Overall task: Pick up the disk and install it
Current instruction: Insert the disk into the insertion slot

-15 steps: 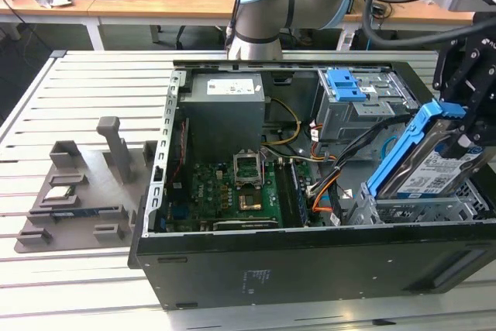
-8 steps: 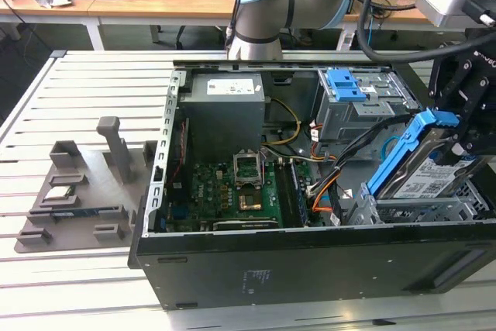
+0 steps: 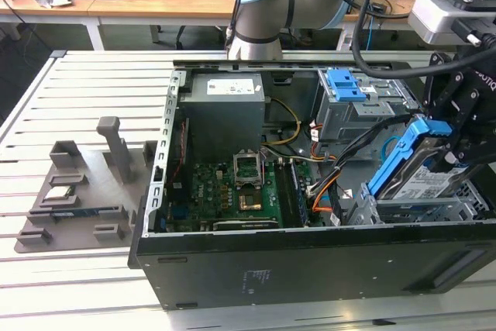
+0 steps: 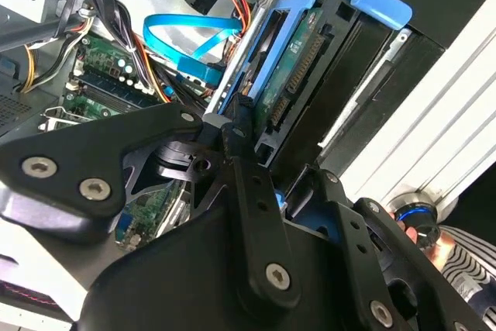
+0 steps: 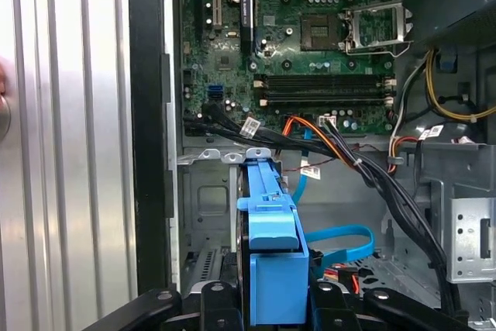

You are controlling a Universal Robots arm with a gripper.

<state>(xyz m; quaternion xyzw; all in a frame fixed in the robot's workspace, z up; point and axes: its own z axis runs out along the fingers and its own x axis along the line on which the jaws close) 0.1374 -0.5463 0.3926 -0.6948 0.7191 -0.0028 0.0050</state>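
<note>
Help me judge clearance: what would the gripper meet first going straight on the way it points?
Likely the metal drive cage, touched first by the disk clamped in the gripper; depth is unclear, so this is a guess.

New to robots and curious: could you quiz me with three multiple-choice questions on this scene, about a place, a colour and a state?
1. Where is the disk?
A tilted above the drive cage, at the case's end on the exterior view's right.
B flat outside the case.
C fully seated.
2. Its bracket's colour?
A red.
B yellow.
C blue.
3. The fingers are:
A spread open.
B clamped on the disk.
C gripping a screwdriver.
Answers: 1 A, it hangs slanted in the exterior view; 2 C, seen in both wrist views; 3 B, they press its sides in the first wrist view.
</note>
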